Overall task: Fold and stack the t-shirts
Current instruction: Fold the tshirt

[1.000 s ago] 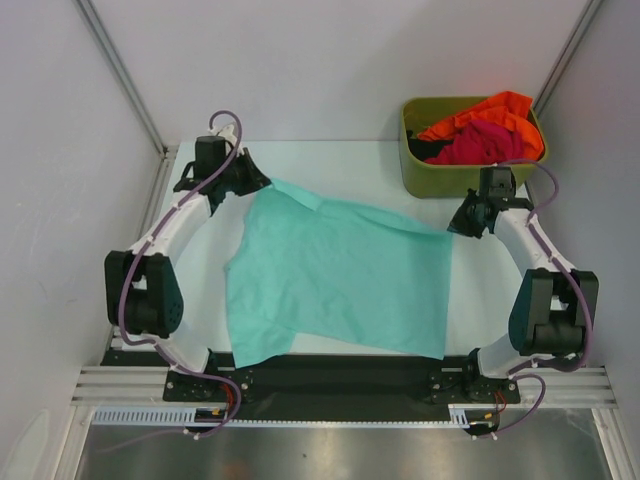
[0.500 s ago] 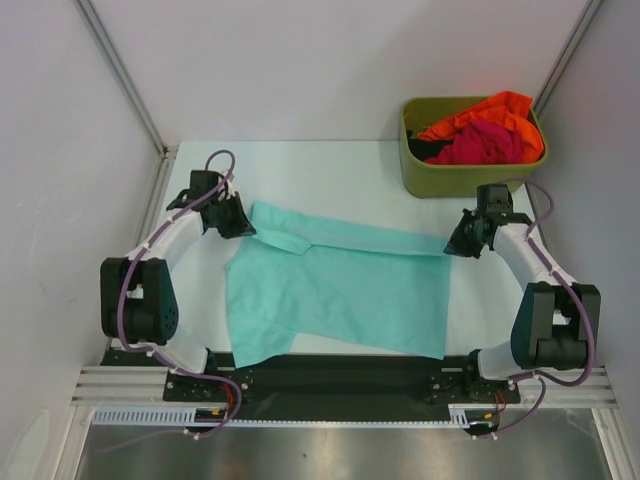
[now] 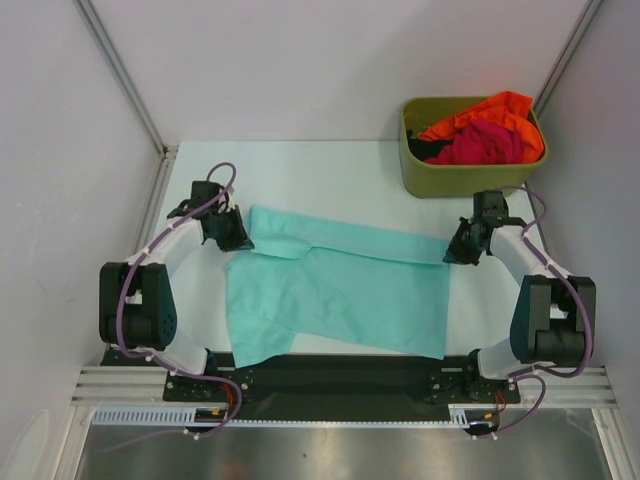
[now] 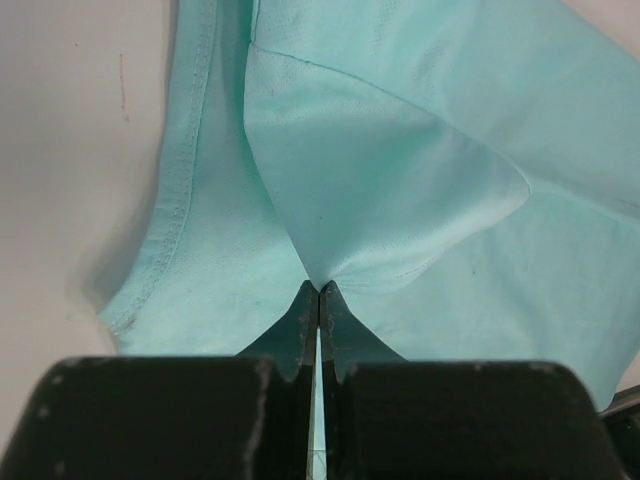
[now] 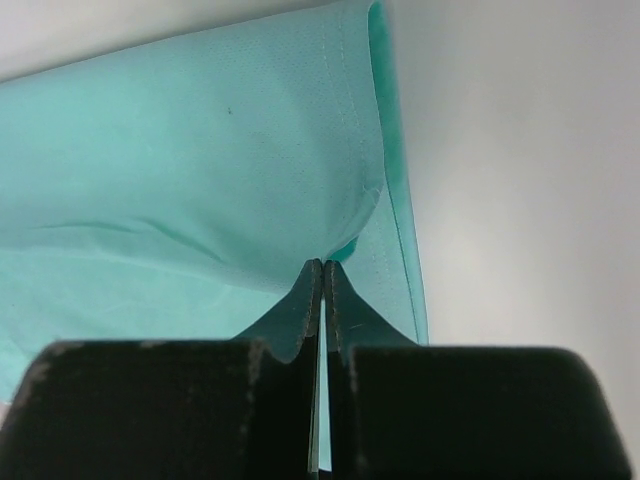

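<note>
White tabletop (image 3: 320, 175) fills the cell between pale walls. The teal shirt (image 3: 340, 295) lies spread on it, in front of both arm bases.

Step in hand, as I judge it: the first lengthwise fold of this shirt. Its far edge is doubled over toward the near side, forming a band that runs across the cloth from one claw to the other.

Left claw (image 3: 240, 240): jaws closed on a pinch of teal cloth at the far left end of the band. In the left wrist view the fabric fans away ahead of the fingertips, and a stitched hem lies to the claw's left.

Right claw (image 3: 452, 253): jaws closed on the far right corner. In the right wrist view the hem runs just right of the fingertips, with bare table beyond it.

From overhead I cannot tell for certain whether the gripped corners rest on the lower layer or hang slightly above it.

Next move, my estimate: draw both corners toward the near edge at an equal pace, keep the cloth taut between the claws, lay it flat, then let go.

The orange shirt (image 3: 495, 108) and red shirt (image 3: 480, 145) sit in the bin (image 3: 460, 182), just beyond the right claw and well apart from the left claw.
</note>
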{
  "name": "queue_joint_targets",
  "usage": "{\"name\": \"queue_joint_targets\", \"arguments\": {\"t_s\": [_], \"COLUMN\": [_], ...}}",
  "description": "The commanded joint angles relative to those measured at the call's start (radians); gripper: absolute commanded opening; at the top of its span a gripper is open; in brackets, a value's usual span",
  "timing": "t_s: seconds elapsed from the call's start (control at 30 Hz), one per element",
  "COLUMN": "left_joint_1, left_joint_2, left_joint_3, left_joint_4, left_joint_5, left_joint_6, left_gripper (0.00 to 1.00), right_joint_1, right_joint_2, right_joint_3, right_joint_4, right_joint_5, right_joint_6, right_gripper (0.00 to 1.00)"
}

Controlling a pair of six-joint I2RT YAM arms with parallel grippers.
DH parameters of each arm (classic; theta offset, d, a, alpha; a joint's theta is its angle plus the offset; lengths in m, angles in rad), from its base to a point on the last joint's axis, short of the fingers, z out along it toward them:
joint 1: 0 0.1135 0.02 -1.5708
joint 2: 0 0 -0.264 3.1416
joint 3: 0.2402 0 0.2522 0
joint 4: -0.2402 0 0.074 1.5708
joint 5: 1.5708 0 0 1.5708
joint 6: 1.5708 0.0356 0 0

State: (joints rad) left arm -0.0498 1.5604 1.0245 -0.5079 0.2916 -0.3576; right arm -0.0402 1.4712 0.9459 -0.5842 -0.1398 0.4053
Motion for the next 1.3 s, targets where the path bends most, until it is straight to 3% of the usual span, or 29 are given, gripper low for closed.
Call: {"name": "queue_joint_targets", "arguments": {"t_s": [0.0, 0.47, 1.27], "left_joint_1": [0.007, 0.007, 0.008], "left_joint_2": [-0.017, 0.061, 0.052], "left_joint_3": [-0.006, -0.02, -0.053], "left_joint_4": [0.009, -0.001, 0.026], "left_joint_5": [-0.009, -0.059, -0.06], "left_joint_6": [0.012, 0.029, 0.028], "left_gripper": [0.0, 0.0, 0.01], "right_joint_1": [0.003, 0.003, 0.003], "right_joint_2": [0.021, 0.078, 0.124], "right_joint_3": [0.004, 0.028, 0.04], "right_joint_4": [0.029, 0.024, -0.005], "right_joint_5": [0.022, 0.037, 0.058], "right_joint_6": [-0.02, -0.026, -0.014], "right_gripper": [0.0, 0.0, 0.02]}}
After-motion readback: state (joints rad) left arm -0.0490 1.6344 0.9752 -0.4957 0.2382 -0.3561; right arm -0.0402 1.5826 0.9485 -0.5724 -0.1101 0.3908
